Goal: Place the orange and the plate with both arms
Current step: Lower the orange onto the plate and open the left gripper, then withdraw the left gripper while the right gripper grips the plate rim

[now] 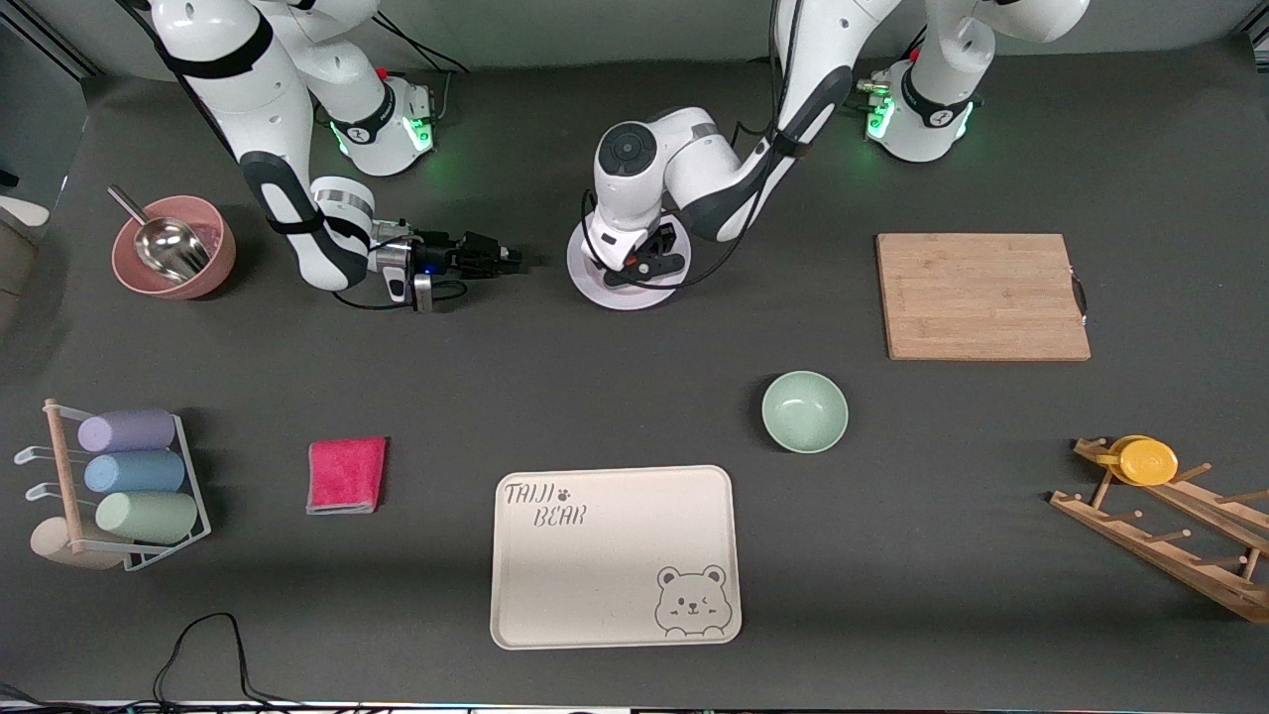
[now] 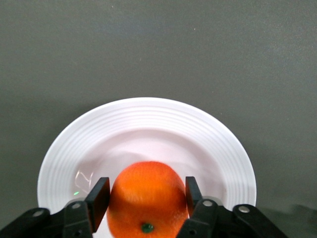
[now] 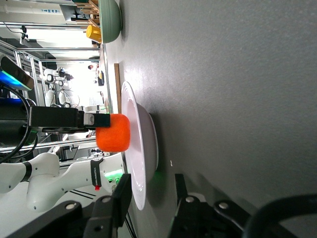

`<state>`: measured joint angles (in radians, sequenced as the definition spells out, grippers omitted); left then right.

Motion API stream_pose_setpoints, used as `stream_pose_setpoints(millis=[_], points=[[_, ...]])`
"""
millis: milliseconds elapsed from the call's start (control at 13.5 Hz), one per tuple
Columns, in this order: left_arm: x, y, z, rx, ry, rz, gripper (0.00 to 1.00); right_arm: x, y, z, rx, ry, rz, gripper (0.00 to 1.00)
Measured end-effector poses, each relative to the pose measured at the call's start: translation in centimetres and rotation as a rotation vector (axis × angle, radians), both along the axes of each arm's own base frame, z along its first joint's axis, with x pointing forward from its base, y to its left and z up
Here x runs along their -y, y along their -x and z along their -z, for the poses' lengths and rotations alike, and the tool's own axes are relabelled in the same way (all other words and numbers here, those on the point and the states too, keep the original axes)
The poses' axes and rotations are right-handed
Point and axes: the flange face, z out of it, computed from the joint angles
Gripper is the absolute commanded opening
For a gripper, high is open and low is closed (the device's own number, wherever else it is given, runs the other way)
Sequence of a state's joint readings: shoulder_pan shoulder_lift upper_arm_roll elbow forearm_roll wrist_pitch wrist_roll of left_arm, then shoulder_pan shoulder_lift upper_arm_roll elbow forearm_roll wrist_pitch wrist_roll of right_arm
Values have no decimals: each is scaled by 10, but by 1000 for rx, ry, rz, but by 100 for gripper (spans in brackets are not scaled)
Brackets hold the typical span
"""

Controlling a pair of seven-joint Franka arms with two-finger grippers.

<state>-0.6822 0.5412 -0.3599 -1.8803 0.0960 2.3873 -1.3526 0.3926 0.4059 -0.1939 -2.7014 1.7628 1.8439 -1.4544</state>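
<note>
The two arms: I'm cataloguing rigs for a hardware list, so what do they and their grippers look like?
Both arms are glossy white jointed shells with black bands and black cables along them, on round bases lit green. The left gripper is black with flat black fingers. The right gripper is black too, behind a silver wrist ring, with a small blue light.

Even, diffuse light from overhead fills the front view, and the dark grey matte table (image 1: pixel 634 397) shows soft, short shadows beside its objects and no glare. Green lamps glow on both arm bases. In the left wrist view the round white ribbed plate (image 2: pixel 148 124) carries a small bright reflection, and the bright-orange fruit (image 2: pixel 146 203) looks slightly soft. The right wrist view's background is overexposed and washed out.
</note>
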Motion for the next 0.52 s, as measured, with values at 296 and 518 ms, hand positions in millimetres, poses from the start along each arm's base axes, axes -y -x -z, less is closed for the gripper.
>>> stream_pose_setpoints(millis=[296,518], points=[[0,-1,2,1,2,-21,100,0,0,0,0,0,0,42],[-3,-4,2,-2,-15,-22,100,0,1,1,-2,0,-2,42]])
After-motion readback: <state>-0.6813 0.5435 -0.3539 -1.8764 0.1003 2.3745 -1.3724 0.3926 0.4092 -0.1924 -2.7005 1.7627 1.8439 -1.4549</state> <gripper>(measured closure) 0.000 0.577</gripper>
